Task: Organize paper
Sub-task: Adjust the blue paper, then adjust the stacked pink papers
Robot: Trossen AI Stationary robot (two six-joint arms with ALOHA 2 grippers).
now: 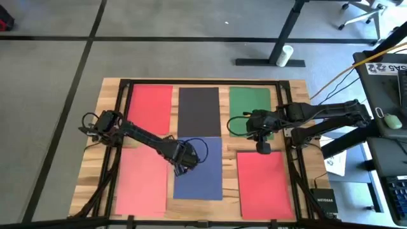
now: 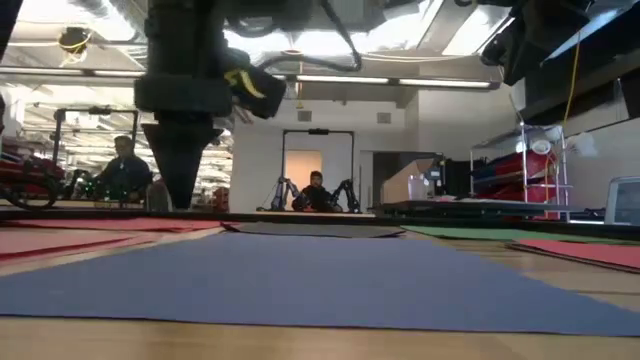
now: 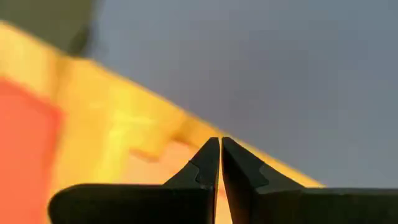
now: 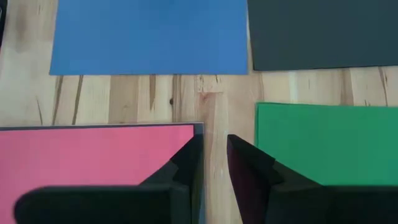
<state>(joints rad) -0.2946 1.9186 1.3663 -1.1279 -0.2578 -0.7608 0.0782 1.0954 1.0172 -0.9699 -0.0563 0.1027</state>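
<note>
1. Where the wooden table shows from above, six sheets of paper lie flat in two rows: a red sheet, a black sheet and a green sheet at the far side, a pink sheet, a blue sheet and another red sheet at the near side.
2. The left gripper sits low over the blue sheet's left edge, beside the pink sheet, its fingers pressed together with nothing seen between them.
3. The right gripper hangs between the green sheet and the near red sheet, fingers slightly apart and empty.
4. People sit in the room beyond.
</note>
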